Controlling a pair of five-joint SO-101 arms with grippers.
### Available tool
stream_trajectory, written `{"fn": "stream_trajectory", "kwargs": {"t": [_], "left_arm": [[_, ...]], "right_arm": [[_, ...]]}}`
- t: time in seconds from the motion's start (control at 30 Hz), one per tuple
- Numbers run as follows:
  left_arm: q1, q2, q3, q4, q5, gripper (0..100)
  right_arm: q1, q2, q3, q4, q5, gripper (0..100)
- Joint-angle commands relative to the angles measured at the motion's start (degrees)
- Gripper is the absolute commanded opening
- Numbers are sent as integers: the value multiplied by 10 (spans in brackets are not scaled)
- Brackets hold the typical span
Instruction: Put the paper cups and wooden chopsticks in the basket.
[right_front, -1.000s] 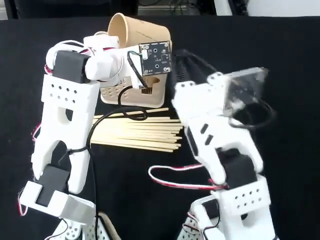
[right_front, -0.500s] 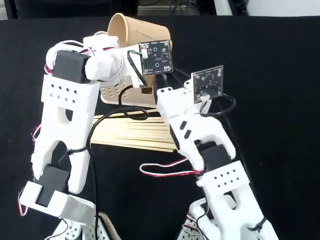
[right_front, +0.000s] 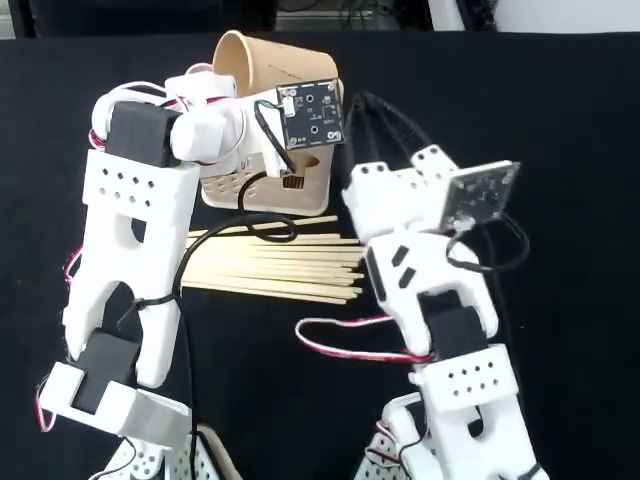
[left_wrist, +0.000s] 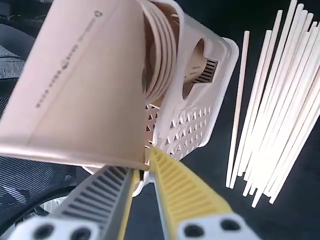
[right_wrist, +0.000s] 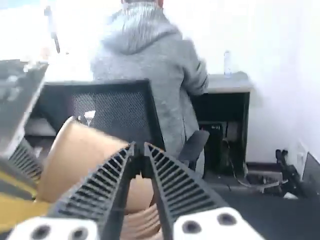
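A tan paper cup hangs tilted over the white basket at the back of the table. My left gripper is shut on the cup, its wall pinched between the fingers. Several more cups are stacked inside the basket. A pile of wooden chopsticks lies on the black table in front of the basket, also seen beside the basket as chopsticks. My right gripper is raised to the right of the basket, shut with nothing in it, facing the held cup.
The table is covered in black cloth, with free room to the right and far left. A red and white cable loops from the right arm near the front. An office chair stands beyond the table.
The right arm swung left over the chopsticks, then back to the right and up. The left arm and the cup it holds stayed still.
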Motion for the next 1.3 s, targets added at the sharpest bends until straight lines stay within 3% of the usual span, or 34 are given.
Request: {"fn": "stream_trajectory", "kwargs": {"t": [0.0,0.27,0.67,0.93,1.27], "left_arm": [[10,-6,-24,4,4,30],[10,-6,-21,4,4,30],[12,-6,-22,4,5,30],[12,-6,-21,4,6,30],[31,-6,-21,1,6,30]], "right_arm": [[10,51,-31,-55,-4,13],[11,253,-128,-110,-5,13],[-19,298,-115,-101,-5,13],[-29,419,-155,-98,-5,13],[-25,349,-153,-30,-4,13]]}}
